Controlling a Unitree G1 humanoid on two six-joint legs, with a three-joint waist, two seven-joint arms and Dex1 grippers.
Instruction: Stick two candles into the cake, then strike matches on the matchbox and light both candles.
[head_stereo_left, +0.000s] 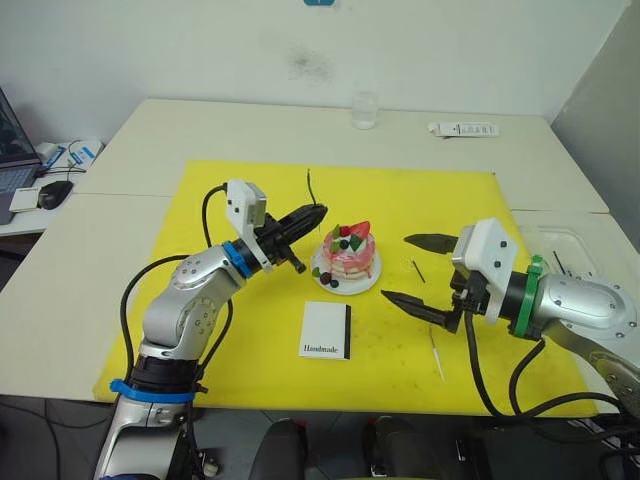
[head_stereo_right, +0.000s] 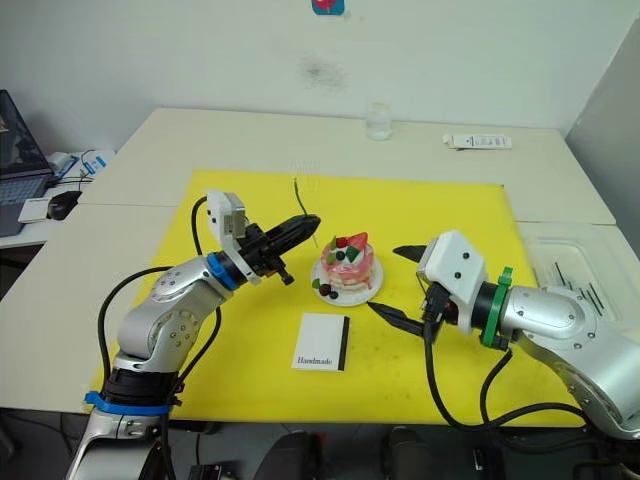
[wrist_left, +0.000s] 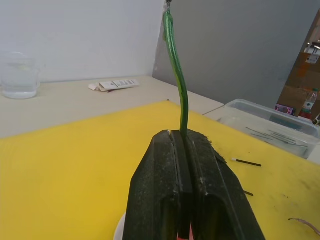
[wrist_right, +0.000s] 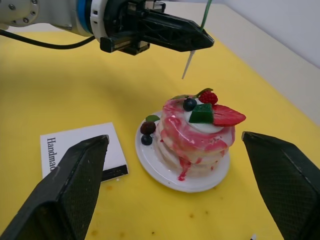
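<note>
My left gripper (head_stereo_left: 318, 212) is shut on the green candle (head_stereo_left: 311, 187). It holds the candle upright, just above and left of the cake (head_stereo_left: 348, 252), with the white pick end (wrist_right: 187, 65) pointing down over the mat. The pink cake with its strawberry sits on a small white plate (head_stereo_left: 340, 288). To the cake's right my right gripper (head_stereo_left: 397, 268) is open and empty, its fingers (wrist_right: 75, 180) spread wide and facing the cake. The white matchbox (head_stereo_left: 326, 330) lies in front of the cake. A pinkish candle (head_stereo_left: 437, 352) and a dark match (head_stereo_left: 417, 270) lie on the mat near my right gripper.
A yellow mat (head_stereo_left: 250, 200) covers the middle of the table. At the back stand a glass (head_stereo_left: 364, 110) and a white packet (head_stereo_left: 463, 129). A clear plastic container (head_stereo_left: 565, 250) sits at the right, and a laptop and mouse (head_stereo_left: 55, 193) at the far left.
</note>
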